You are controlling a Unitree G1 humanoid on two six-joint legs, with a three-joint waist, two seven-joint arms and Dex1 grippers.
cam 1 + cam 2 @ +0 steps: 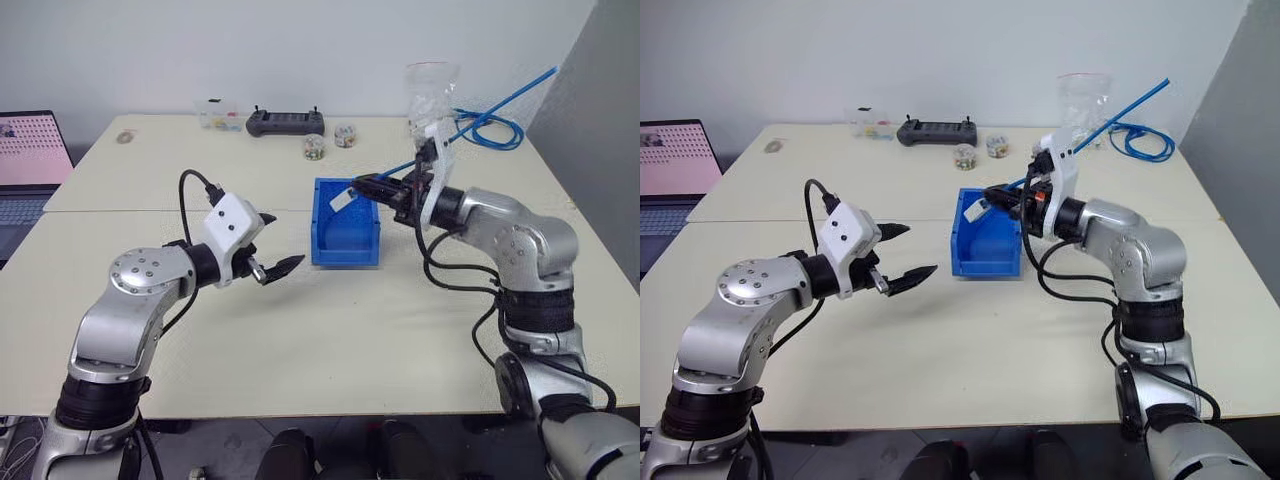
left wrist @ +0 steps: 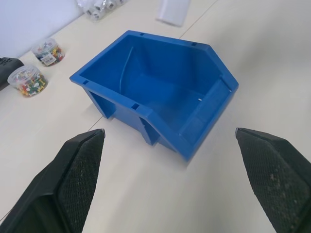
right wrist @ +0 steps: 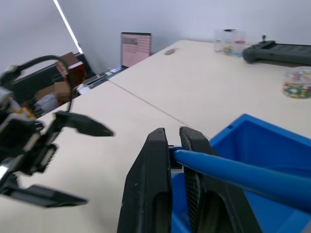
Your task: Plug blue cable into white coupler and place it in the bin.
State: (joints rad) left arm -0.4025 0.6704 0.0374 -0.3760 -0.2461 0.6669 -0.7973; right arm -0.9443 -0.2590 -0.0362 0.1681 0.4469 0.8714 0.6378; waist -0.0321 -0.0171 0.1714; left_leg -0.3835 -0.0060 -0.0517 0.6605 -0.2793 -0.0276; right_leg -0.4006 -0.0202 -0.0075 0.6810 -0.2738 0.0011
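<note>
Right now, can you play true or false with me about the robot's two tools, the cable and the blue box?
1. The left tool is wide open with nothing in it. True.
2. The right tool is pinched on the thin bright blue cable. True.
3. The bright blue rectangular plastic bin is full of coloured pins. False: its inside looks bare; the pins sit in small round tubs farther back on the table.
4. The tiny white plastic coupler lies flat on the table beside the left tool. False: it hangs at the cable's end over the bin.
5. The black handheld controller sits inside the bin. False: it lies at the table's far edge.
</note>
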